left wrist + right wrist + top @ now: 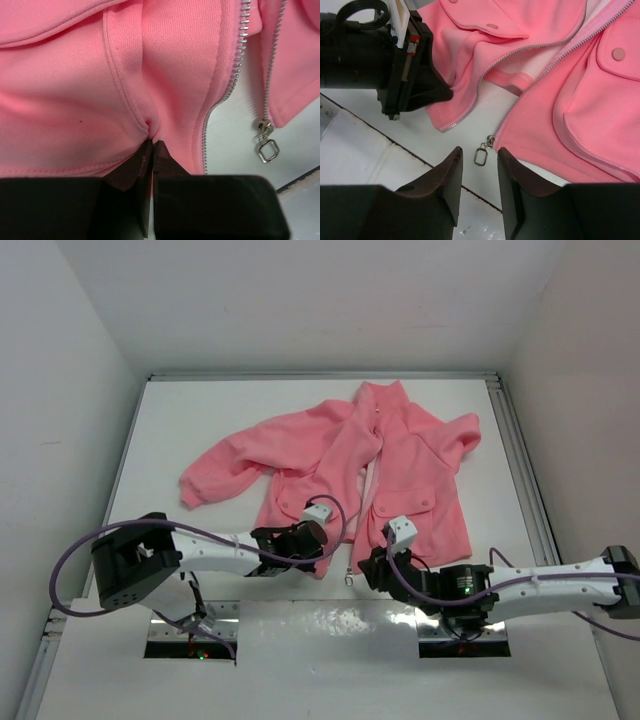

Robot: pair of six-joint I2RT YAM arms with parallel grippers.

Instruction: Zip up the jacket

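Neighbouring jacket's (400, 455) zipper pull (481, 155): left jaws

I see a robot lab cell. Plain white walls (60, 360) box in my white table (200, 420).

Bright, even overhead light. Glare streaks the table (330, 625) along its glossy near strip; the jacket (400, 460) casts faint, soft shadows. Wrist views blur close up.
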